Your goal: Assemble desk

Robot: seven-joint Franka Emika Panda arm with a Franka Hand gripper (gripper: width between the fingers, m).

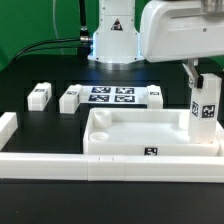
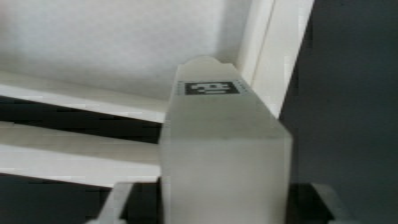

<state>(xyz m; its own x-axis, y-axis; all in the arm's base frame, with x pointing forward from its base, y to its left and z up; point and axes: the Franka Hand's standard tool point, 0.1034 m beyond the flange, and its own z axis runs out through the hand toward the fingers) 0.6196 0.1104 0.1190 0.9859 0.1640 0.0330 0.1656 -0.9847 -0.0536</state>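
One white square plastic leg stands upright, gripped by the fingers, at a corner of the white rimmed plastic desk tray on the black tabletop. If it sits slightly off its seat, a downward push could jam it or shove the tray.

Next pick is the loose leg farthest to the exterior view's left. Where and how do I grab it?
Likely from straight above, at mid-length, closing on its two long sides: the far-left leg lies flat on the table, bare gaps either side, apart from the neighbouring leg. The gripper holds the upright leg now.
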